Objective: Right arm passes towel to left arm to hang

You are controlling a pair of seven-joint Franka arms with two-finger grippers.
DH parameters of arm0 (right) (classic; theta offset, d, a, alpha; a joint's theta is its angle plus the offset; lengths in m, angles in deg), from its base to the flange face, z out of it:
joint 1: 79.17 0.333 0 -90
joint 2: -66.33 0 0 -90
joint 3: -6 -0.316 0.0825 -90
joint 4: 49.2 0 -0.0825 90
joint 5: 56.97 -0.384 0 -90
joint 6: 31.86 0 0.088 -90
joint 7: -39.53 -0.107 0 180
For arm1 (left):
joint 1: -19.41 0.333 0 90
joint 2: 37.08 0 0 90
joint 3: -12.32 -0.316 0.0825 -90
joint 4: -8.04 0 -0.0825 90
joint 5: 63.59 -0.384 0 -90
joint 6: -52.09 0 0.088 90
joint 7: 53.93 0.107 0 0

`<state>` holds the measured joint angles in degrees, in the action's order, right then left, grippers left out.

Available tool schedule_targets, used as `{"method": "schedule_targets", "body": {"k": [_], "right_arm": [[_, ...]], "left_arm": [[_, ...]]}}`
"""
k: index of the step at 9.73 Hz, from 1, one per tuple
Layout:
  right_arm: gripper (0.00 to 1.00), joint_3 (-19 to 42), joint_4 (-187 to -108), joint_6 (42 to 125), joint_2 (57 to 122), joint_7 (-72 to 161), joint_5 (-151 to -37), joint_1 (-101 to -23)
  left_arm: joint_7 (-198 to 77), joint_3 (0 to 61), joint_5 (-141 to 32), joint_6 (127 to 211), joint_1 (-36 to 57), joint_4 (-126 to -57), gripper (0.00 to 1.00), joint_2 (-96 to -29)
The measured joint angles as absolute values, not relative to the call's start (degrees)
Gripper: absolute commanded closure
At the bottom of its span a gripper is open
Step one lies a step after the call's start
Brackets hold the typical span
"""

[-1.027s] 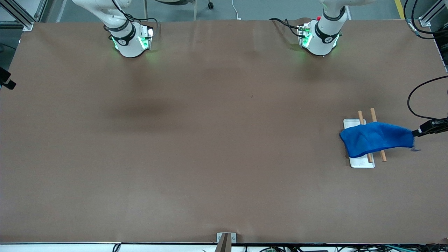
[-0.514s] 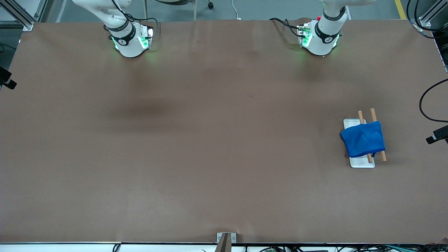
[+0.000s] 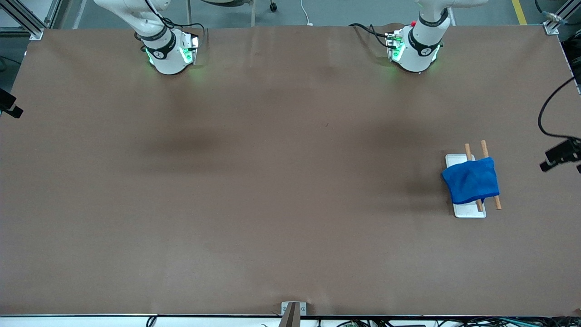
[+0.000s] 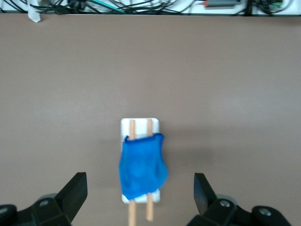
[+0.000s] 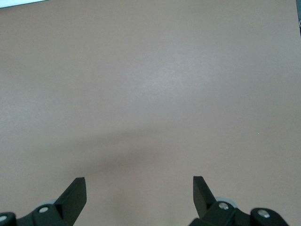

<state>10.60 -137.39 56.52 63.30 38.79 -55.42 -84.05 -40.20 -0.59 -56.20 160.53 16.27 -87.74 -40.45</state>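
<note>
Towel [image 3: 471,180] draped over two wooden rods [image 3: 490,175] of a small rack on a white base [image 3: 470,211], toward the left arm's end of the brown table [image 3: 272,204] and nearer the front camera than either robot base. The blue cloth hangs across both rods, with rod ends showing at each side of it, and nothing grips it. The left gripper [image 4: 140,195] hangs in the air over the table, looking down on the rack, its two black fingers [image 4: 75,190] spread wide and holding nothing. The left arm [image 3: 420,43] rises from its green-lit base bearing a small red knob. The right arm [image 3: 165,47] waits, its right gripper [image 5: 138,197] over bare table, fingers [image 5: 74,194] likewise parted and holding nothing.
</note>
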Motion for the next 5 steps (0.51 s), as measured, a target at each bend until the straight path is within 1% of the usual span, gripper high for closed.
{"method": "schedule_targets", "body": {"k": [2,4,5], "right_arm": [[0.00,10.6,-137.4,56.5,63.3,38.8,-55.5,-84.1],[0.00,10.6,-137.4,56.4,63.3,38.8,-55.5,-84.1],[0.00,10.6,-137.4,56.4,63.3,38.8,-55.5,-84.1]], "left_arm": [[-46.1,5.3,-61.1,154.1,16.8,-88.0,0.00,-34.5],[-48.0,8.1,-62.1,150.7,16.9,-87.8,0.00,-30.5],[-48.1,8.6,-62.1,149.9,16.9,-86.4,0.00,-30.2]]}}
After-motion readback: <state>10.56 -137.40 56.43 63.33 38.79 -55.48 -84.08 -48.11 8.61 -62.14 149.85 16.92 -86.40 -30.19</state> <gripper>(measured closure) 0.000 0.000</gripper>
